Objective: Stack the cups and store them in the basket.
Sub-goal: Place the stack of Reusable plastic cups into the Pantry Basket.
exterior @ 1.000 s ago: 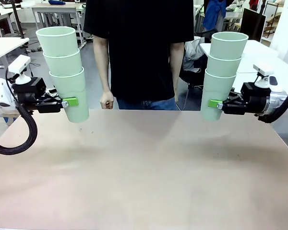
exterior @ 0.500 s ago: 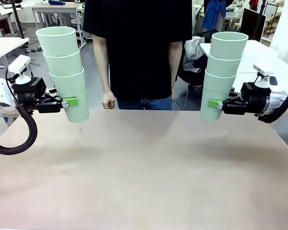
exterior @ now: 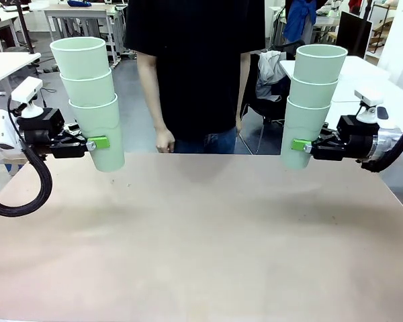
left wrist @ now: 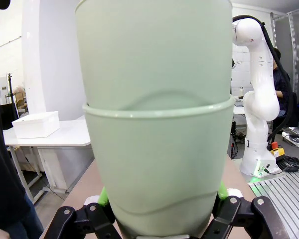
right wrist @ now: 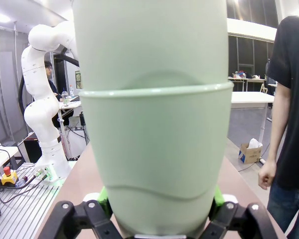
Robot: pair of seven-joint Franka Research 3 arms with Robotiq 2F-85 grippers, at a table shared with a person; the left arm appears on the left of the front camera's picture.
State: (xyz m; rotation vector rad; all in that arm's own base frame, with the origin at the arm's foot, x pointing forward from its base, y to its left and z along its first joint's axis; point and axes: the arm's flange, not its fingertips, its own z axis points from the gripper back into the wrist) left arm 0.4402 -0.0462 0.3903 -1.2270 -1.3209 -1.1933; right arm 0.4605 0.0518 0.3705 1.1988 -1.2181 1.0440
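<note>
Two stacks of pale mint-green cups hang upright above the table's far edge. At the left, my left gripper [exterior: 99, 143] is shut on the bottom cup of a stack of three [exterior: 91, 94]; the left wrist view has that stack [left wrist: 157, 139] between the green pads [left wrist: 103, 196]. At the right, my right gripper [exterior: 300, 145] is shut on the bottom cup of another stack of three [exterior: 312, 100], which stands close up as the stack [right wrist: 154, 134] in the right wrist view. The basket is out of view.
A person in a black shirt [exterior: 198, 67] stands at the far edge of the wooden table [exterior: 201, 241], a hand [exterior: 164, 141] hanging at the edge. Other tables, a chair and another white arm stand in the background.
The person has stepped slightly back, the hand now nearer the middle. Both arms and both stacks have stayed still.
</note>
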